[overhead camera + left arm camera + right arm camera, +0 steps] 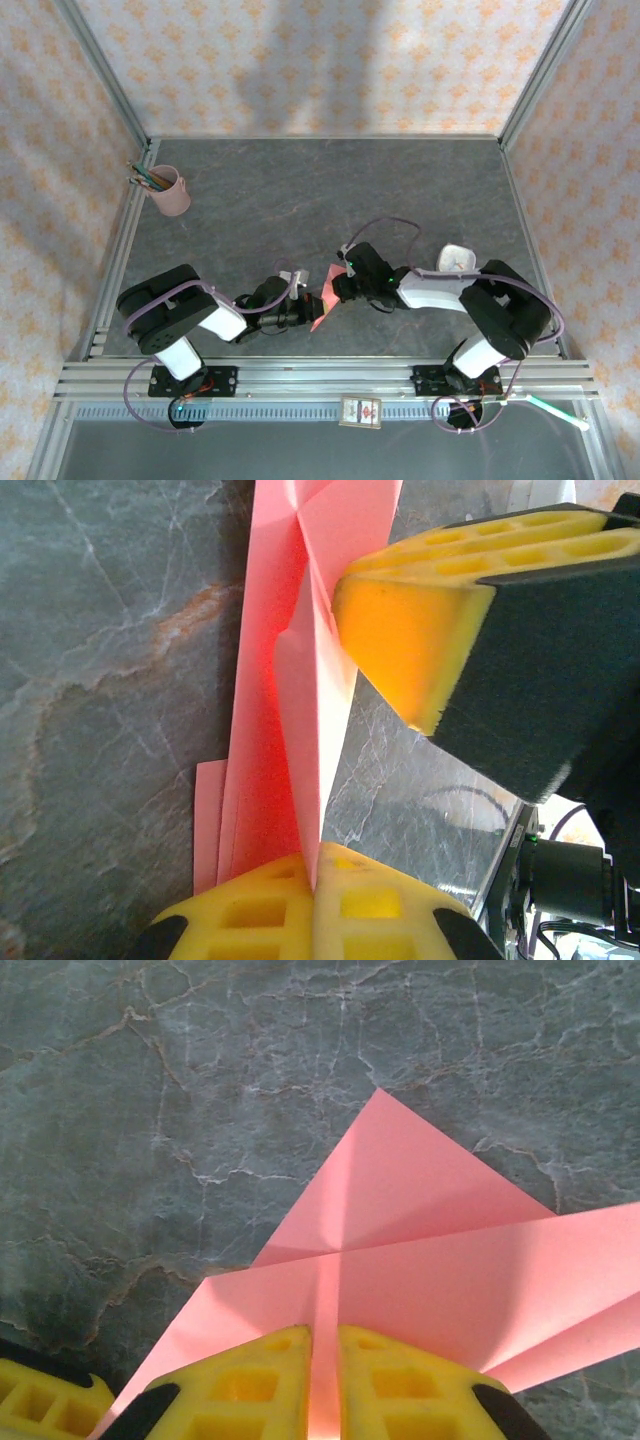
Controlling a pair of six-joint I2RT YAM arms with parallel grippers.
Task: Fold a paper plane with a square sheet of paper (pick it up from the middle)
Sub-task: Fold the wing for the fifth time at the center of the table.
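Note:
The square sheet of paper (323, 296) is salmon-pink and folded into a pointed shape with a centre crease. It lies on the dark table, near the front middle, between my two grippers. My left gripper (296, 296) is shut on one end of the paper (290, 680), its yellow pads (260, 910) pinching a standing fold at the left gripper (316, 865). My right gripper (342, 284) is part open over the centre ridge of the paper (420, 1260), at the right gripper (322, 1345). The right gripper's yellow finger (410, 640) touches the paper in the left wrist view.
A pink pencil cup (170, 192) stands at the back left. A small white object (457, 258) lies behind the right arm. A small box (361, 411) sits on the front rail. Patterned walls enclose the table (330, 190) on three sides.

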